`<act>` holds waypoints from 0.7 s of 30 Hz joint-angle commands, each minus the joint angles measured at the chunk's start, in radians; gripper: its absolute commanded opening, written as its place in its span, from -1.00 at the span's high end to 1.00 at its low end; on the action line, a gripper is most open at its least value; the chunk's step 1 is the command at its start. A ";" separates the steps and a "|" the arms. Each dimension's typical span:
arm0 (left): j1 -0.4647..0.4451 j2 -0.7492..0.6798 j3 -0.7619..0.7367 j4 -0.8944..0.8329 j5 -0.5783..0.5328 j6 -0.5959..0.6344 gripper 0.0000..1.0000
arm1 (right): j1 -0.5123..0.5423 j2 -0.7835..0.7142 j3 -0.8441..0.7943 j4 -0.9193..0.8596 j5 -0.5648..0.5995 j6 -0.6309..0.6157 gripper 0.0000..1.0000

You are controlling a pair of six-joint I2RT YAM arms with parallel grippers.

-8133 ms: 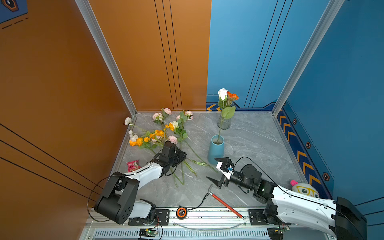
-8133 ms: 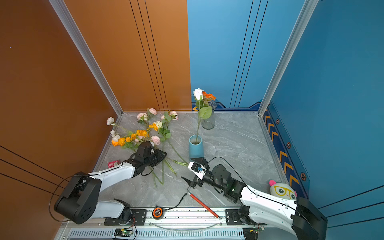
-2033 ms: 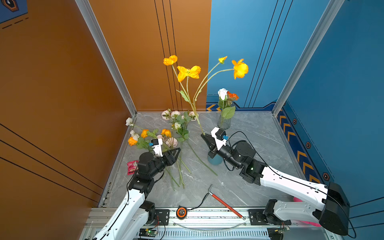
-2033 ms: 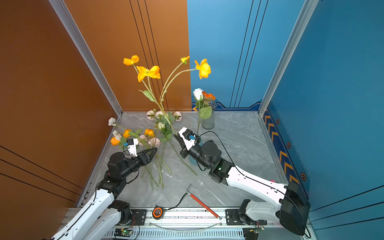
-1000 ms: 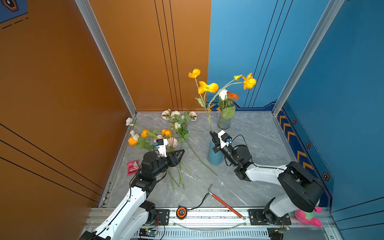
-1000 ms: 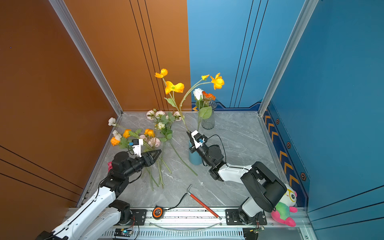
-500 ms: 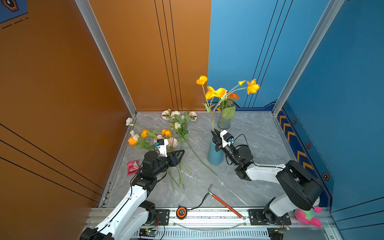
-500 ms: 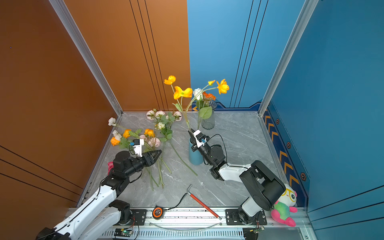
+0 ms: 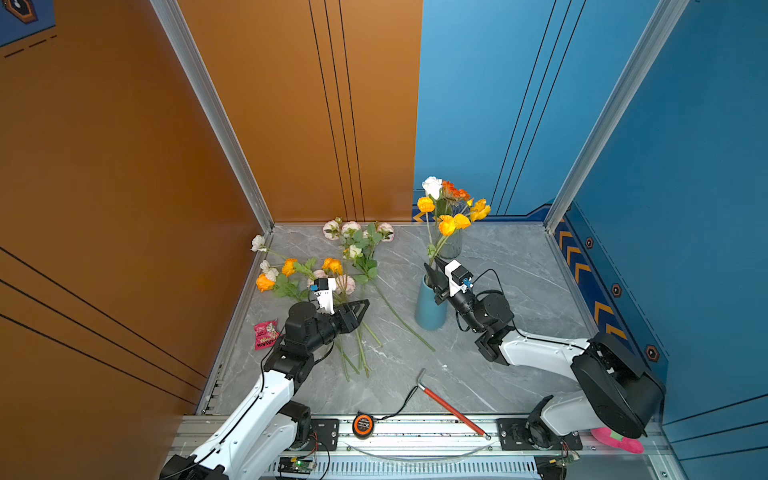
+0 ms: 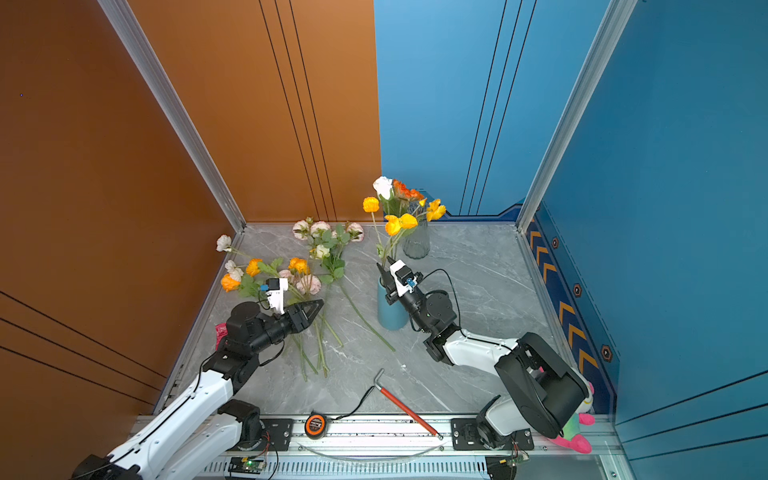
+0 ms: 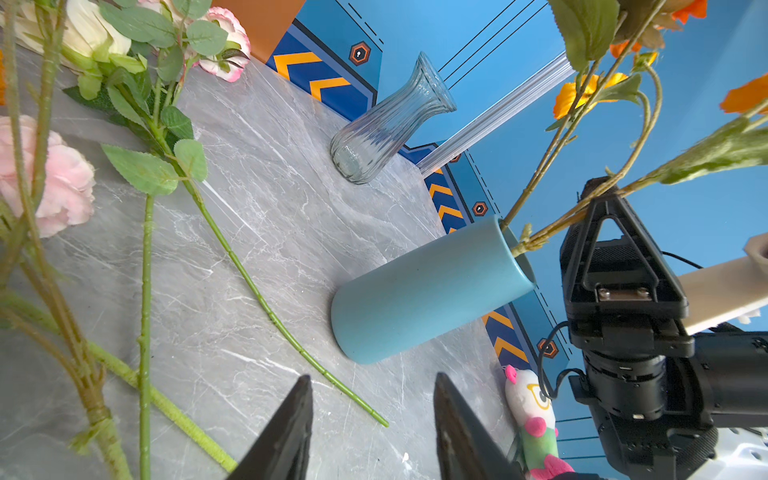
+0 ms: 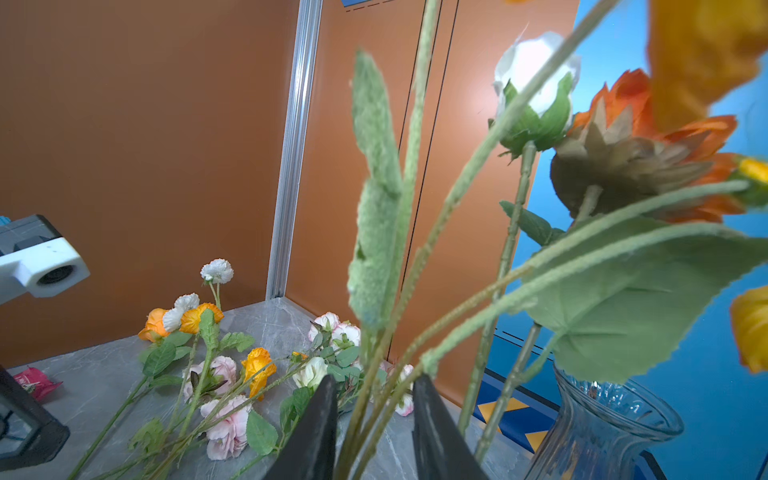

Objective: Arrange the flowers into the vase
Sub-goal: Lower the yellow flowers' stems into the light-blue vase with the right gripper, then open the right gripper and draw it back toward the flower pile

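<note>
The blue vase point(image 9: 430, 309) point(image 10: 390, 309) stands mid-table and holds yellow-orange flowers point(image 9: 453, 222), a white rose point(image 9: 432, 187) and an orange bloom. My right gripper point(image 9: 430, 270) point(image 12: 374, 380) sits just above the vase mouth. It is open, and the yellow flowers' stems point(image 12: 399, 357) pass loosely between its jaws. More flowers point(image 9: 332, 266) point(image 11: 62, 183), pink, cream and orange, lie on the table at left. My left gripper point(image 9: 361, 305) point(image 11: 372, 378) hovers open over their stems, holding nothing.
An empty glass vase point(image 9: 451, 245) point(image 11: 386, 124) stands behind the blue one by the back wall. A red-handled hammer point(image 9: 449, 409) and a tape measure point(image 9: 362, 424) lie at the front edge. A pink packet point(image 9: 266, 334) sits left, a plush toy point(image 10: 577, 428) front right.
The right gripper brought the yellow flowers down so their stems stand in the blue vase, then its jaws parted. The left arm has risen.
</note>
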 commanded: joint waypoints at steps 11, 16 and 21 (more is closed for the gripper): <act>0.006 0.007 0.016 0.014 0.009 0.024 0.05 | 0.069 -0.215 0.005 -0.343 0.102 -0.055 -0.63; 0.009 0.005 0.024 0.014 0.015 0.029 0.05 | 0.066 -0.320 0.020 -0.550 0.141 -0.015 -0.92; 0.027 0.009 0.061 -0.044 0.036 0.057 0.05 | 0.068 -0.432 0.010 -0.744 0.177 0.004 -1.00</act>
